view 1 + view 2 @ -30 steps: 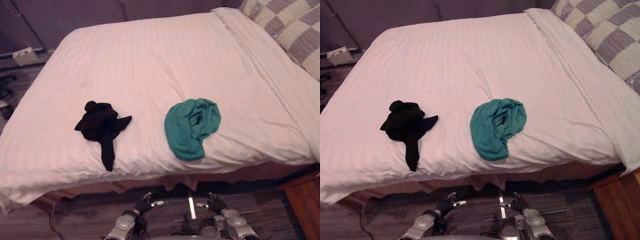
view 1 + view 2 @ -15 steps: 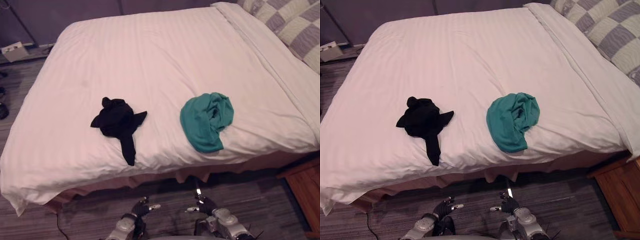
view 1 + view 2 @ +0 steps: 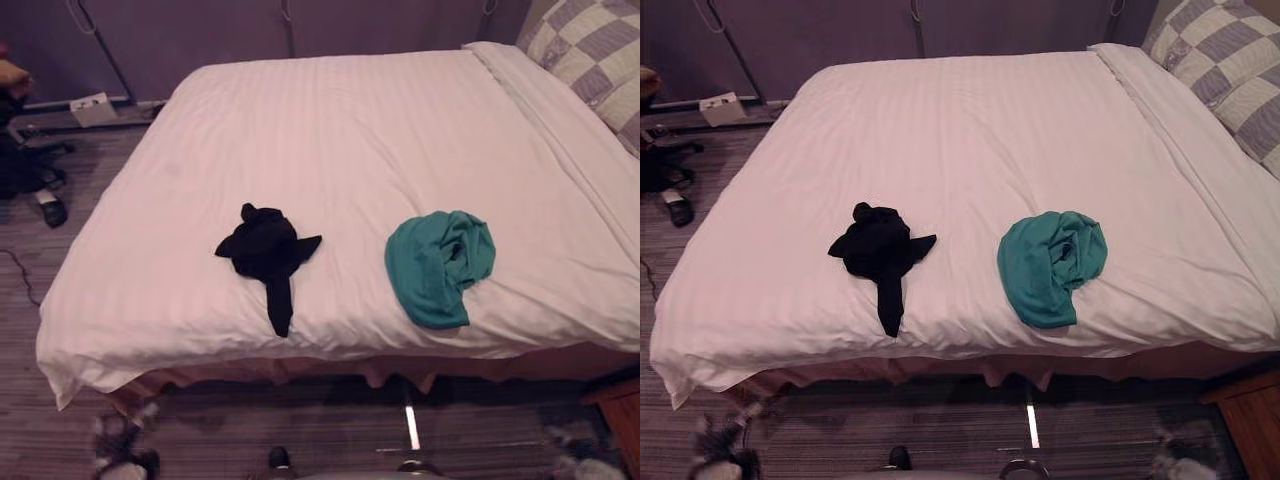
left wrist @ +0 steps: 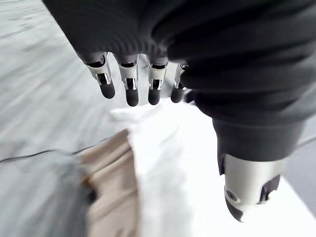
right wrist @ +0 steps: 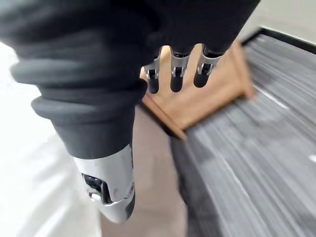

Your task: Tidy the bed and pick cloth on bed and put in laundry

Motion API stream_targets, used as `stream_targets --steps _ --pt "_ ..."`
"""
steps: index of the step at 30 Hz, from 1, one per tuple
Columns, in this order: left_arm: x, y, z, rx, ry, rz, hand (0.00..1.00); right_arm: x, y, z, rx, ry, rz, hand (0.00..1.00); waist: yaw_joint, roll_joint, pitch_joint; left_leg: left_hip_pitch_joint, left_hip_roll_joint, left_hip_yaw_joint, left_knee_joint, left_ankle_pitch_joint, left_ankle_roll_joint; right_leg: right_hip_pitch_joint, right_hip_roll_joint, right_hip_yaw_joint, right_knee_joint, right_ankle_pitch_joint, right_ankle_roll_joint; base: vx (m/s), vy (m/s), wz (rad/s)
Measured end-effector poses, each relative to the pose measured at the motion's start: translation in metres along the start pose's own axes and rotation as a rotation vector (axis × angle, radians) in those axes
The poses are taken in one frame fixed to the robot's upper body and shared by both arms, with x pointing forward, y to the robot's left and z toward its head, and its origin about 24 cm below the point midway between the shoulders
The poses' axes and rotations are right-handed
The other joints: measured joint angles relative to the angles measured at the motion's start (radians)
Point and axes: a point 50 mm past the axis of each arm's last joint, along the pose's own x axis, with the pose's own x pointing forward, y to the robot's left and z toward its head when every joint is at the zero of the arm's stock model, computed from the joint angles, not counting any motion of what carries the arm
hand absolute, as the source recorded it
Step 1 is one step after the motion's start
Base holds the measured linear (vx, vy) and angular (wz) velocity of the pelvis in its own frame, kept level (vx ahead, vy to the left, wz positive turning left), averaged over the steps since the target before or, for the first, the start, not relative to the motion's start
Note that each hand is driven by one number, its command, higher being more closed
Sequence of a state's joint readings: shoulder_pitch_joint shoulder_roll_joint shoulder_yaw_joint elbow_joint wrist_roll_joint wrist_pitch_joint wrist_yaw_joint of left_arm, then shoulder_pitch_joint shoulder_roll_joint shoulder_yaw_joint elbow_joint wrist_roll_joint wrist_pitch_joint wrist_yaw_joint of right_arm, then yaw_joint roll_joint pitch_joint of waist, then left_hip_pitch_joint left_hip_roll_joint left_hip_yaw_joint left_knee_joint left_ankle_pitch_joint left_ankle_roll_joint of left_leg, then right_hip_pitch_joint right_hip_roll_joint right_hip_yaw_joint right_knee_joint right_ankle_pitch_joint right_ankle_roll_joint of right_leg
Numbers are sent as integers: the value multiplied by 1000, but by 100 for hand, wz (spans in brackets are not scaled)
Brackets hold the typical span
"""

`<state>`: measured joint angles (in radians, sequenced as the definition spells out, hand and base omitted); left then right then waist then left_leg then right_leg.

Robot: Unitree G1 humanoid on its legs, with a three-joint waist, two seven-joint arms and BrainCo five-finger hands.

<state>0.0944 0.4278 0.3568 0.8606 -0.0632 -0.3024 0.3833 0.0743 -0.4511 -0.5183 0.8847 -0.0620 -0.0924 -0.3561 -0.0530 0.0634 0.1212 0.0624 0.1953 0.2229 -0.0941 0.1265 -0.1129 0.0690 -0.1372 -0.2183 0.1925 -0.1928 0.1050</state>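
Left hand: my left hand (image 4: 129, 86) swings low beside the bed's near-left corner. Its fingers are loose and spread with the thumb apart, and it carries nothing. I judge it is swinging out and up toward the bed, which is within reach.

Right hand: my right hand (image 5: 176, 74) is also slack and empty, fingers apart, down by the floor (image 5: 256, 163) in front of the wooden nightstand (image 5: 212, 101) at the bed's near-right corner.

Black cloth: the black cloth (image 3: 265, 250) lies bunched on the bed (image 3: 350, 130), left of the middle. One tail points at the near edge and stops short of it. That tail looks like the easiest part to pinch from this side.

Teal cloth: the teal cloth (image 3: 440, 265) is crumpled close to the near edge, toward the pillow end and well apart from the black one. Both cloths lie along my side of the bed, so I should be able to reach them from here without leaning across.

Bed cover: the cover looks smooth and flat right to the far edge, so I judge the tidying is mostly lifting the two cloths off.

Pillow: a checked pillow (image 3: 590, 50) sits at the far-right corner, out of the way of the cloths.

Stage: neither cloth is picked up yet, so this is the approach.

Next: I would reach over the near edge and take one cloth per hand. The left hand suits the black one and the right hand the teal one.
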Motion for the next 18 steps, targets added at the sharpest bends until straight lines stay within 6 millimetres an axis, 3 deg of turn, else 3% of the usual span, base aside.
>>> stream_targets --steps 2,5,7,10,13,15,18 --pt "13 4 51 -15 -215 50 0 1 -5 37 -25 -168 -69 0 0 0 -3 -8 -3 0 0 -3 4 -6 -2 2 -1 2 -2 -97 35 2" --pt "15 0 126 -57 -505 66 0 -4 -5 78 -67 -336 -116 0 -2 -6 -14 -34 -14 0 -1 -4 4 -29 -1 30 -4 7 -2 -39 47 5" --pt "9 -5 165 -78 -636 16 0 -7 -2 99 -126 -415 -115 0 -9 -12 -21 -31 -26 4 0 -2 1 -29 -9 49 -8 15 9 36 49 -8" --pt "-4 -23 203 -79 -752 -104 0 -10 9 122 -145 -492 -86 0 -15 -17 -24 -26 -29 26 0 0 1 -28 -12 71 -12 25 18 82 26 -16" --pt "-15 -51 222 -45 -794 -247 0 -18 19 146 -157 -593 -37 0 -30 -17 -24 -25 -29 31 0 1 2 -30 -11 85 -12 26 19 68 -5 -8" --pt "-20 -63 224 -3 -799 -297 0 -24 24 159 -170 -654 -20 0 -45 -17 -24 -22 -27 36 0 1 2 -32 -9 90 -12 27 18 49 -13 -9" --pt "-26 -83 228 53 -801 -371 0 -31 33 169 -195 -707 20 0 -45 -19 -22 -26 -23 54 0 1 2 -50 -3 110 -10 28 15 26 -10 -19"
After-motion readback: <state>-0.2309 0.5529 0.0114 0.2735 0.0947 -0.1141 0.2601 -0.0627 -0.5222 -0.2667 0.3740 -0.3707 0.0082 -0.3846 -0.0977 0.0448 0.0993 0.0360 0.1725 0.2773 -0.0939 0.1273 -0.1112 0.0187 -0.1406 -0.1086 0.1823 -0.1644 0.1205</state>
